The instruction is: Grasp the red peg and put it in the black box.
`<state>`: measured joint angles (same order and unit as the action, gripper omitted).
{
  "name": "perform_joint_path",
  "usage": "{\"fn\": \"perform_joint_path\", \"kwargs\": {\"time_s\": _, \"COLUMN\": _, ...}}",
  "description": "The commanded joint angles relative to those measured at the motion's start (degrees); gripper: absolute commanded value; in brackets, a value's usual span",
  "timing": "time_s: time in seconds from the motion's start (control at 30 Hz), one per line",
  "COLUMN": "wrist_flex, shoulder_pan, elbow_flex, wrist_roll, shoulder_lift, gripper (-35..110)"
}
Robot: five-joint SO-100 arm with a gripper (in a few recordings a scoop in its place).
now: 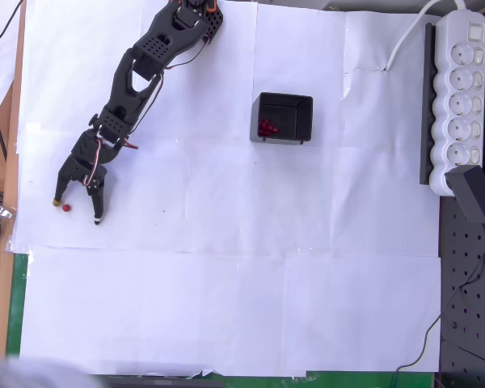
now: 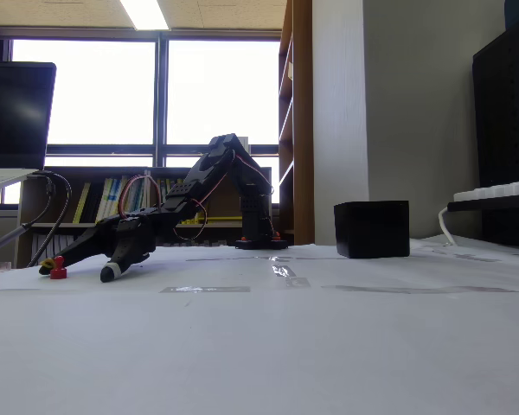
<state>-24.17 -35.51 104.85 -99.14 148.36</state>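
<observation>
A: Reaching down into the left of the overhead view, the black arm (image 1: pixel 137 77) stretches from the top centre of the frame toward the lower left, with the tool (image 1: pixel 77 210) low over the white paper (image 1: pixel 226 283) that covers the desk (image 1: pixel 12 170).

B: And the tool's fingers?

A: Spread apart. One tip, yellowish, sits at the far left; the other, white-tipped, points down and to the right of it. The red peg (image 1: pixel 66 207) lies on the paper in the gap between them, nearer the yellowish tip (whether it touches that tip, I cannot tell).

B: Does the low side camera agree?

A: Yes. In the fixed view the arm (image 2: pixel 199 186) bends down from its base (image 2: pixel 259 238) at centre and runs out to the left, the tool (image 2: pixel 78 270) resting at paper level. The red peg (image 2: pixel 58 270) stands at the left edge of the frame, just beside the yellowish tip, with the white-tipped finger (image 2: pixel 112 271) off to its right. Nothing is clamped.

B: Where is the black box?

A: In the overhead view the black box (image 1: pixel 305 121) sits right of centre in the upper half, well apart from the tool. Several small red pegs (image 1: pixel 267 127) already lie inside, toward its left wall. In the fixed view the black box (image 2: pixel 372 229) shows right of centre, its inside hidden.

B: Anything else?

A: A white power strip (image 1: pixel 461 97) along the right edge of the overhead view.
</observation>
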Motion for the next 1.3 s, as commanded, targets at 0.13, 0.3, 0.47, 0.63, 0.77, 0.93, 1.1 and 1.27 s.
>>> {"fn": "perform_joint_path", "kwargs": {"time_s": 0.13, "wrist_flex": -0.62, "shoulder_pan": -1.49, "elbow_flex": 3.87, "wrist_roll": -1.14, "shoulder_lift": -0.70, "gripper": 30}}
{"fn": "perform_joint_path", "kwargs": {"time_s": 0.3, "wrist_flex": -0.70, "shoulder_pan": -2.02, "elbow_flex": 3.87, "wrist_roll": -0.97, "shoulder_lift": -0.62, "gripper": 26}}
{"fn": "perform_joint_path", "kwargs": {"time_s": 0.47, "wrist_flex": -1.49, "shoulder_pan": -2.90, "elbow_flex": 2.29, "wrist_roll": -0.26, "shoulder_lift": -0.26, "gripper": 26}}
{"fn": "perform_joint_path", "kwargs": {"time_s": 0.63, "wrist_flex": -1.93, "shoulder_pan": -3.52, "elbow_flex": 2.11, "wrist_roll": 2.90, "shoulder_lift": 0.62, "gripper": 26}}
{"fn": "perform_joint_path", "kwargs": {"time_s": 0.77, "wrist_flex": -3.34, "shoulder_pan": -4.22, "elbow_flex": 2.20, "wrist_roll": 3.52, "shoulder_lift": 1.14, "gripper": 26}}
{"fn": "perform_joint_path", "kwargs": {"time_s": 0.93, "wrist_flex": -4.31, "shoulder_pan": -4.66, "elbow_flex": 1.67, "wrist_roll": 4.66, "shoulder_lift": 1.32, "gripper": 21}}
{"fn": "perform_joint_path", "kwargs": {"time_s": 1.1, "wrist_flex": -4.31, "shoulder_pan": -4.57, "elbow_flex": 0.62, "wrist_roll": 4.75, "shoulder_lift": 1.05, "gripper": 19}}
{"fn": "perform_joint_path", "kwargs": {"time_s": 1.27, "wrist_flex": -4.31, "shoulder_pan": -4.31, "elbow_flex": 0.44, "wrist_roll": 4.22, "shoulder_lift": 0.70, "gripper": 15}}
